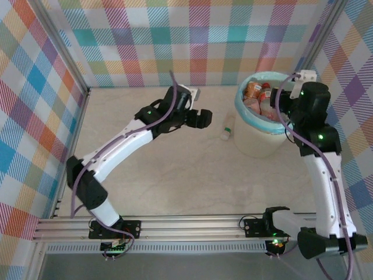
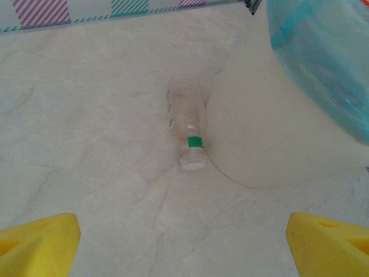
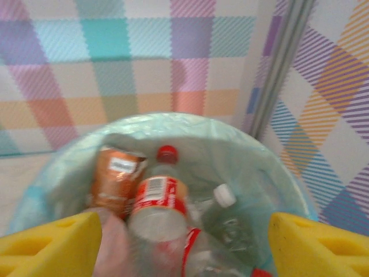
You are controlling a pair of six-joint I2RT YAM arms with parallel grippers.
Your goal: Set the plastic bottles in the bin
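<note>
**A:** Where is the left end effector?

**B:** Above the bench, spread wide with nothing between its yellow pads. The 1 loose bottle lies on its side straight ahead of it, centred between the pads, white cap nearest.

**A:** Why so wide?

**B:** My guess is that the bottle points along the line of approach, so parted jaws can come down on either side of its body. The bin stands ahead and to the right, just beside the cap — I cannot tell whether they touch. That looks tight for the right-hand pad.

**A:** And the right end effector?

**B:** It is parted as well and empty, poised over the bin's mouth. Below and ahead of it are a red-labelled bottle, an orange-labelled bottle and a clear white-capped bottle, all inside the liner. From there, anything let go would fall in.

**A:** How far along is the task?

**B:** Nearly done, I'd judge — 1 bottle is left on the bench.
</note>
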